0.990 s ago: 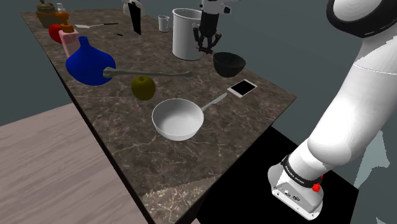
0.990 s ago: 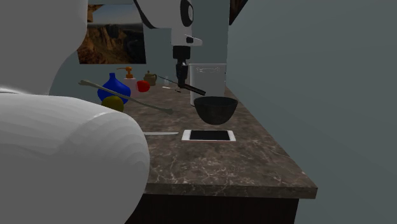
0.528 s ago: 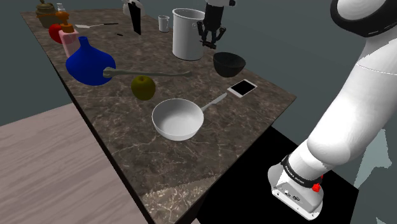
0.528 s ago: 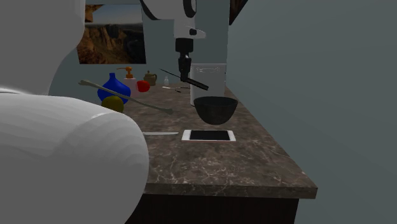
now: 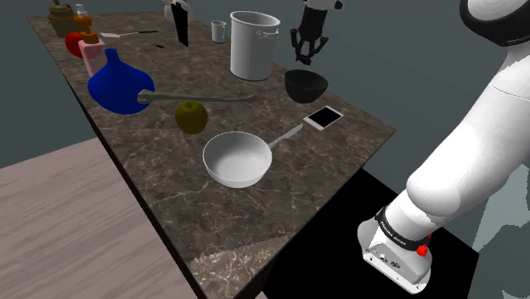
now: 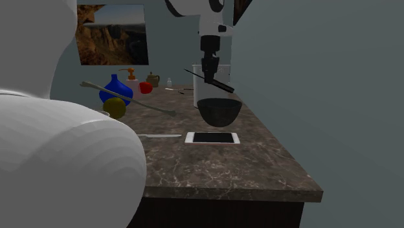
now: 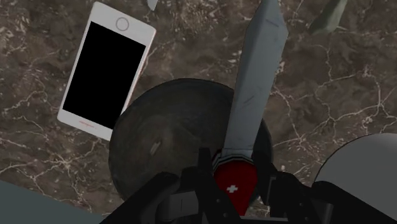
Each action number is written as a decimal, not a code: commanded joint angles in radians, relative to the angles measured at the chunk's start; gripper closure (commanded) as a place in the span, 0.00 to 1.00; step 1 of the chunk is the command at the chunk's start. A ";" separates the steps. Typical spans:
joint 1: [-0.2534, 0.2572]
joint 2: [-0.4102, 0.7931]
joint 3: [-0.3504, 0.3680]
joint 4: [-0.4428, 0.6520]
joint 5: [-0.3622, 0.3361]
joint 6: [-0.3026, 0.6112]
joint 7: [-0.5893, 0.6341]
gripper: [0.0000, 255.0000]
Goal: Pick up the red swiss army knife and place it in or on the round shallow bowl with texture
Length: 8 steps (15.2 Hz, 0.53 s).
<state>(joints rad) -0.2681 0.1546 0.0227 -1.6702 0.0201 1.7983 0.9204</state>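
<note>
The swiss army knife [image 7: 253, 95] has a red handle with a white cross and a long grey blade folded out. My gripper [image 7: 233, 183] is shut on the handle, one black finger on each side. It hangs above the round dark bowl [image 7: 172, 137], with the blade reaching out past the bowl's rim. In the shoulder view the gripper [image 5: 307, 53] is a short way above the bowl [image 5: 305, 84], to the right of the white pot [image 5: 252, 44]. In the second exterior view the knife [image 6: 212, 79] slants just over the bowl [image 6: 219, 111].
A white phone [image 5: 324, 117] lies close to the bowl, toward the stand. A white pan [image 5: 238, 158], a yellow-green apple [image 5: 191, 116], a blue vase [image 5: 119, 83] and a long spoon [image 5: 200, 98] occupy the marbled counter [image 5: 331, 161]. Small items crowd the far end.
The gripper, still clasping the knife, has moved to the shoulder view's right, from in front of the white pot to above the dark bowl. Nothing on the counter shifted.
</note>
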 commanded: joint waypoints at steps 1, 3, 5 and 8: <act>-0.025 -0.006 -0.018 -0.005 0.002 -0.001 -0.045 1.00; -0.042 -0.010 -0.031 -0.023 0.003 0.011 -0.075 1.00; -0.042 -0.008 -0.031 -0.047 0.003 0.037 -0.076 1.00; -0.042 -0.003 -0.031 -0.080 0.004 0.076 -0.077 1.00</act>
<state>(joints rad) -0.3106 0.1470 -0.0084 -1.7445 0.0235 1.8631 0.8434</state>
